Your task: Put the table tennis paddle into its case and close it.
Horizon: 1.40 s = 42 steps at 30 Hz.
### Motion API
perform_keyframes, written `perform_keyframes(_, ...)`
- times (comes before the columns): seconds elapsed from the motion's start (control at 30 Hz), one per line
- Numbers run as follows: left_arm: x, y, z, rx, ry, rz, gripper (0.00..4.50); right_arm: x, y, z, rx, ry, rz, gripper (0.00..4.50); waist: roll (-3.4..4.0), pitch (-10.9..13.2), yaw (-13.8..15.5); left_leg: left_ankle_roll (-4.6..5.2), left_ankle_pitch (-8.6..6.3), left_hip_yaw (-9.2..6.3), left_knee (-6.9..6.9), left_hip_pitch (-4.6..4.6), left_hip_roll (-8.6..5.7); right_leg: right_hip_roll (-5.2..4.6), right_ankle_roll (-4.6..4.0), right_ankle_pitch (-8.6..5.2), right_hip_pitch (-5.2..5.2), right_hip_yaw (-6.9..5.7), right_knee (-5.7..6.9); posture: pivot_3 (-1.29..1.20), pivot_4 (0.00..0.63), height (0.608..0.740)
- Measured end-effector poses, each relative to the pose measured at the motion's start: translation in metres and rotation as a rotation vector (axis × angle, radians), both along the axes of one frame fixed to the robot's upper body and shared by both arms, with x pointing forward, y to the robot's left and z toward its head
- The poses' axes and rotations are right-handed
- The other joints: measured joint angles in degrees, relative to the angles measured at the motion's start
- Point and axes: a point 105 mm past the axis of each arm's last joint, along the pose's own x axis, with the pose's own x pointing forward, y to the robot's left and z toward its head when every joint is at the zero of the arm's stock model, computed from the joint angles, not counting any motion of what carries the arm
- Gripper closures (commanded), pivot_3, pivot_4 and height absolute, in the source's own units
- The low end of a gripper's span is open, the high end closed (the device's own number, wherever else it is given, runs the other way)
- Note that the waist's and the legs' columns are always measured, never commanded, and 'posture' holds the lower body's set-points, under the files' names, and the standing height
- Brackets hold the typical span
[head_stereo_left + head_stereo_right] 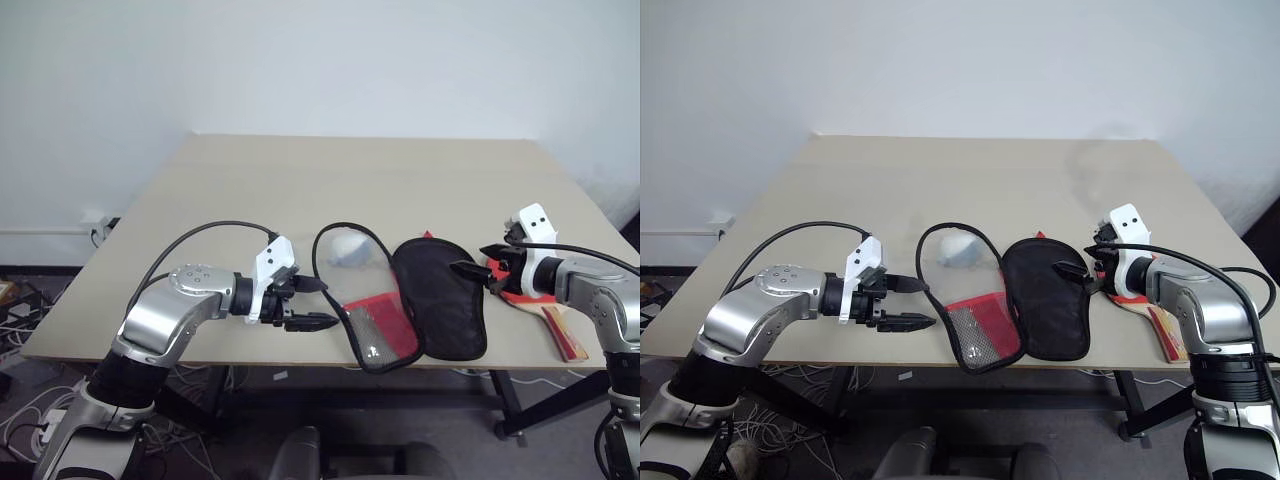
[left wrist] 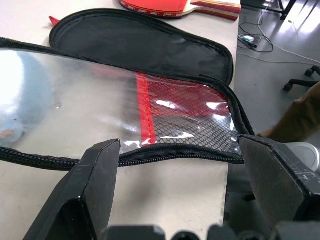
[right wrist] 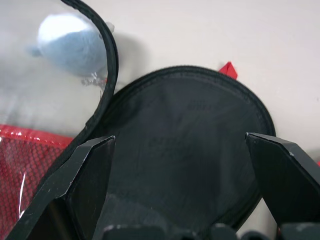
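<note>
While both jaws gape, left wrist view shows paddle [image 2: 165, 7] behind case [image 2: 150, 50].

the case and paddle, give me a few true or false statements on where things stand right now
1. The case lies open on the table. True.
2. The paddle is already inside the case. False: it lies on the table beside the case, on the robot's right.
3. The left hand is shut on the case's edge. False: it is open, holding nothing.
4. The right hand is open, by the case's black half. True.
5. The case's clear flap has a red mesh pocket. True.
</note>
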Motion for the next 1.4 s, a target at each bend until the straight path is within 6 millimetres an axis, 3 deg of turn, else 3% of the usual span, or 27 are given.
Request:
perform_keyframes(0.23, -0.008, -0.002, -0.005, 0.005, 0.024, -0.004, 0.55, 0.006, 0.008, 0.004, 0.001, -0.012, -0.005, 0.0, -0.01, 0.0, 0.1, 0.0, 0.0, -0.01, -0.06, -0.01, 0.01, 0.02, -0.02, 0.0, -0.03, -0.01, -0.02, 0.0, 0.0, 0.715)
perform_keyframes(0.47, -0.009, -0.002, -0.003, 0.015, 0.036, -0.006, 0.55, 0.007, 0.002, 0.003, 0.0, -0.01, -0.044, 0.0, -0.02, 0.0, 0.1, 0.0, 0.0, -0.01, -0.04, -0.02, 0.01, 0.01, -0.01, 0.0, -0.02, -0.01, -0.02, 0.0, 0.0, 0.715)
perform_keyframes(0.93, 0.007, -0.019, 0.016, -0.033, -0.004, 0.026, 0.55, 0.005, -0.053, -0.009, 0.017, -0.001, -0.354, 0.0, -0.04, 0.0, 0.0, 0.01, 0.01, -0.02, -0.01, -0.01, 0.0, 0.03, 0.0, 0.0, 0.03, 0.0, -0.02, 0.0, 0.0, 0.715)
perform_keyframes(1.17, 0.024, -0.028, 0.004, -0.033, -0.005, 0.088, 0.55, -0.004, -0.069, -0.02, -0.005, 0.028, -0.439, 0.0, -0.05, 0.0, 0.0, 0.03, 0.01, -0.04, 0.04, -0.01, -0.01, 0.03, 0.0, 0.0, 0.05, 0.0, 0.0, 0.0, 0.0, 0.715)
perform_keyframes(1.4, 0.024, -0.036, -0.003, -0.022, -0.004, 0.07, 0.55, -0.029, -0.094, -0.02, -0.129, 0.148, -0.492, 0.0, -0.04, 0.0, 0.0, 0.05, 0.0, -0.04, 0.07, -0.01, -0.01, 0.01, -0.02, 0.01, 0.06, 0.0, -0.01, 0.0, 0.0, 0.715)
